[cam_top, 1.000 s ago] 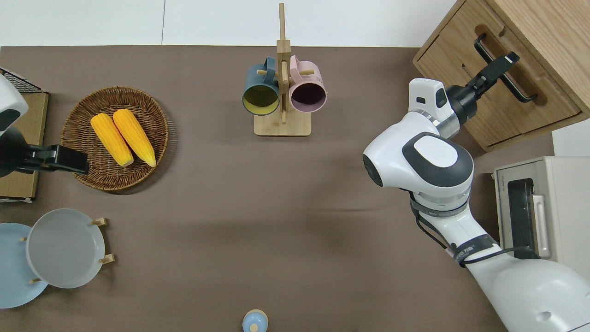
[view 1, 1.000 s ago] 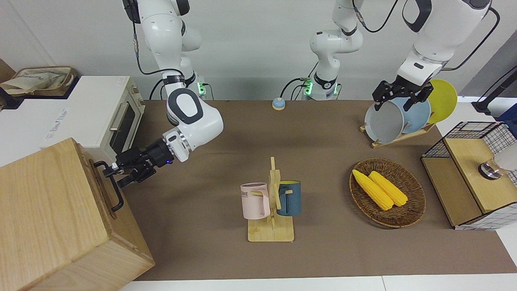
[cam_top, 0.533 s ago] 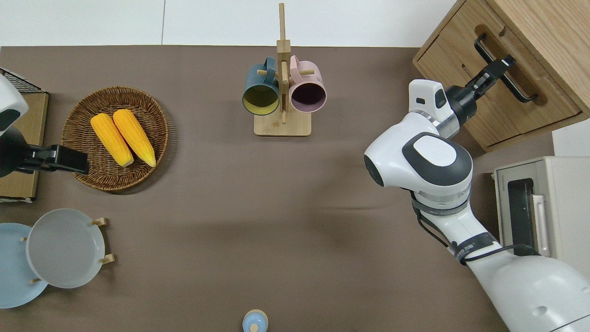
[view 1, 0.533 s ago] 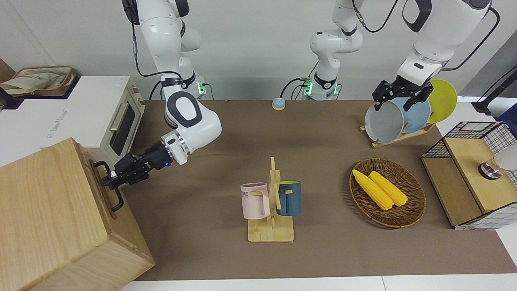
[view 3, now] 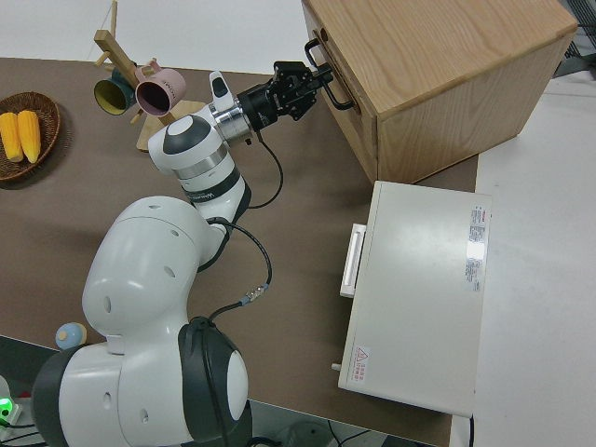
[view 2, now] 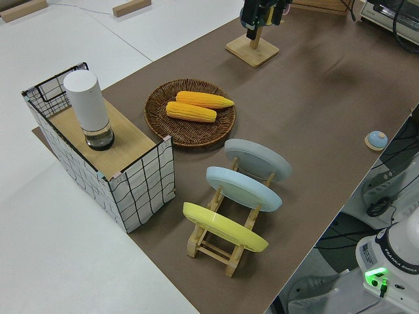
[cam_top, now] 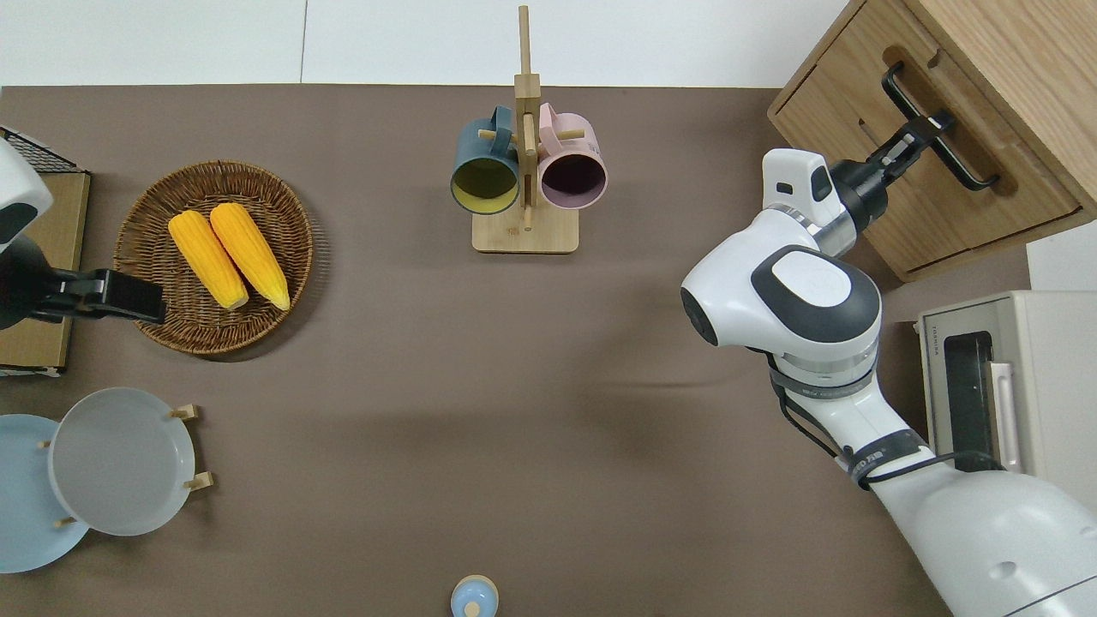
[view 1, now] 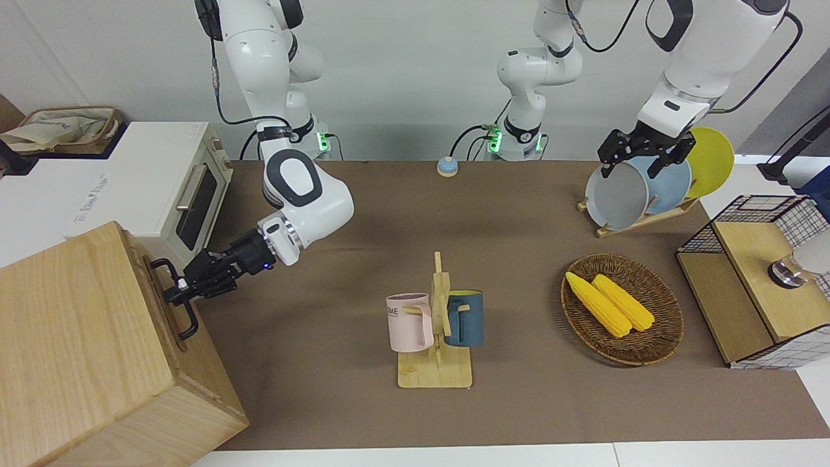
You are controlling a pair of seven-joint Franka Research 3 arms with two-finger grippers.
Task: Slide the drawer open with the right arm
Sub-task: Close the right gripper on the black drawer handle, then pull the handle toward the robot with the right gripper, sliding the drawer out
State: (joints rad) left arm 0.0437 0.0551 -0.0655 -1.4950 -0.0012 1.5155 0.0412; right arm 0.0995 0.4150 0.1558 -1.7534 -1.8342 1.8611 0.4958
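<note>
The drawer (cam_top: pixel 1007 167) sits in the upper front of the pale wood cabinet (view 1: pixel 78 337) at the right arm's end of the table. Its black loop handle (cam_top: pixel 973 171) sticks out from a recess, and the drawer front looks flush with the cabinet. My right gripper (cam_top: pixel 930 128) reaches sideways from the table to the handle's middle and is shut on it, also seen in the front view (view 1: pixel 176 290) and the right side view (view 3: pixel 312 79). The left arm is parked, its gripper (view 1: pixel 632 165) open.
A white toaster oven (view 1: pixel 162 181) stands beside the cabinet, nearer to the robots. A mug rack (cam_top: pixel 524 171) with a blue and a pink mug stands mid-table. Toward the left arm's end are a basket of corn (cam_top: pixel 214 257), a plate rack (view 1: pixel 642 188) and a wire-mesh cabinet (view 1: pixel 752 285).
The right gripper's fingers, spread around the handle a second ago, have closed on it. The forearm has shifted slightly. The drawer has not visibly moved.
</note>
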